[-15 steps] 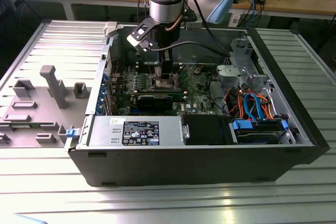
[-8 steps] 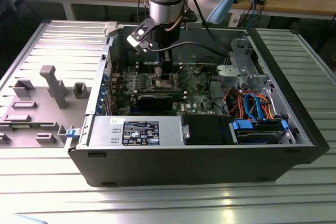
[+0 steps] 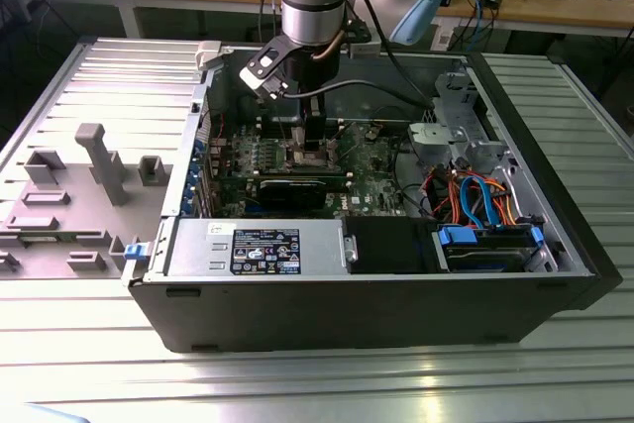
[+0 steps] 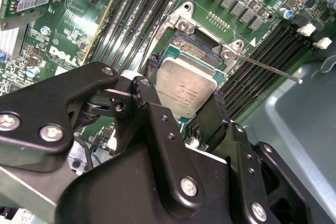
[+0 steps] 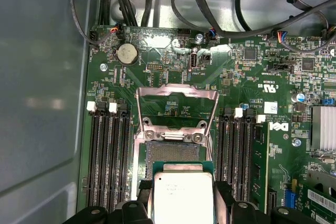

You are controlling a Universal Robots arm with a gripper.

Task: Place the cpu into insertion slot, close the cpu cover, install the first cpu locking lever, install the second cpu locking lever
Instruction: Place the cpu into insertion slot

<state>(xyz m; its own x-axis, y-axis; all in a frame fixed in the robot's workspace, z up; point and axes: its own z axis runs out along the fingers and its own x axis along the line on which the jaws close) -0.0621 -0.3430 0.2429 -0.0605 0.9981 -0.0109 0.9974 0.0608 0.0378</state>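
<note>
The cpu (image 5: 184, 198) is pinched by its opposite edges between the two black fingers of my gripper (image 5: 181, 188), metal face up. It hangs partly over the insertion slot (image 5: 170, 153). The socket's dark pin field lies bare just ahead of the fingertips, so I judge the chip not yet seated.

Beyond the socket the cpu cover (image 5: 178, 92) is swung up and open, with board showing through its cut-out. In the second wrist view a thin locking lever (image 4: 268, 67) juts free to one side of the fingers.

By my reading step one is under way, and the cover and both levers are left to do. Memory slots (image 5: 107, 156) flank the tool on both sides, all on the green motherboard (image 5: 252, 66) inside the open computer case (image 3: 297, 314).
</note>
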